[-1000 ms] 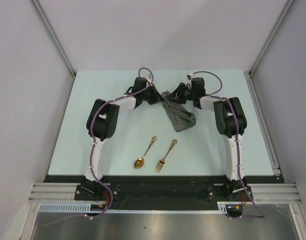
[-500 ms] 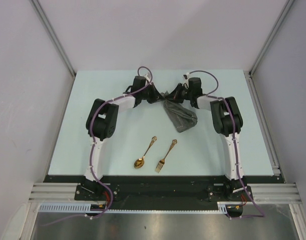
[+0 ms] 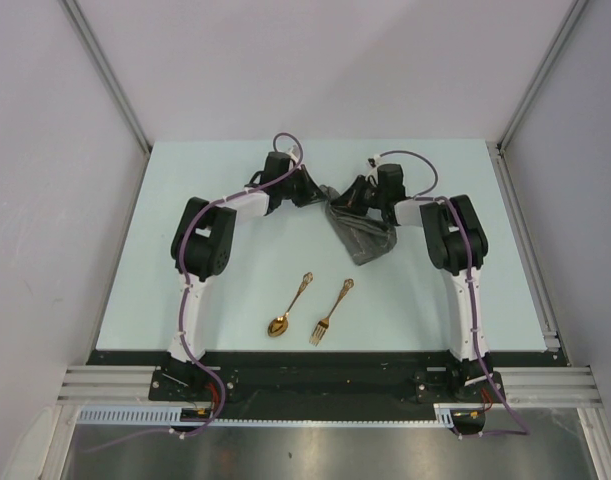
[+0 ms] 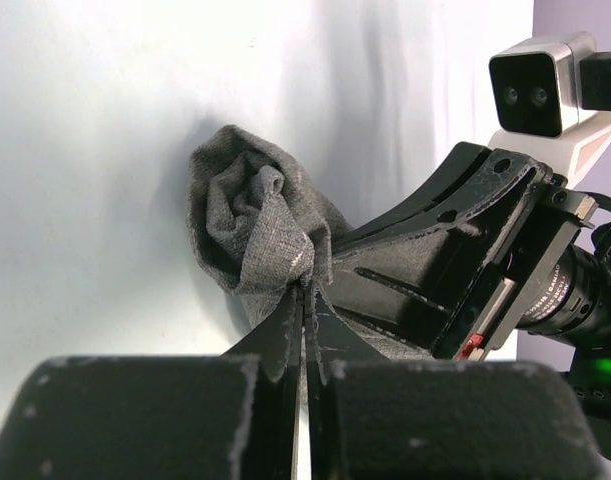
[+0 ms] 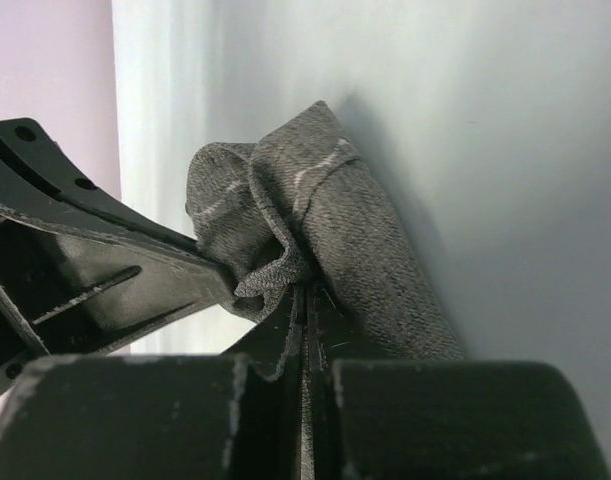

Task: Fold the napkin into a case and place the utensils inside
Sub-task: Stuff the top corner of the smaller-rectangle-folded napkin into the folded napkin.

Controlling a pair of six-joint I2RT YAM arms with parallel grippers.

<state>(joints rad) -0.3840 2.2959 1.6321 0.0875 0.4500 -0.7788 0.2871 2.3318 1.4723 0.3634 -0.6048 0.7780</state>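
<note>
Well, from above, my left gripper (image 3: 313, 192) and my right gripper (image 3: 351, 196) meet near the middle of the table (image 3: 185, 210), toward its far edge, each pinched shut on the top of the napkin (image 3: 363, 236). The napkin is a crumpled grey bundle that trails from the two grips toward the near edge, leaning a little to the right. The spoon (image 3: 288, 307) and the fork (image 3: 330, 310) lie side by side without touching, close to the middle of the near edge and well apart from the napkin, bowl and tines toward that edge. From my left wrist, my left gripper (image 4: 305, 300) has its jaws flat together with a thin edge of the napkin (image 4: 247, 222) caught at the tips. The rest of the cloth bulges in folds just beyond, and my right gripper comes in from the right against the same wad. From my right wrist, my right gripper (image 5: 305, 296) is likewise pressed together on a fold of the napkin (image 5: 357, 232), with the left gripper close on its left. Whether the bundle rests on the table I cannot tell.
</note>
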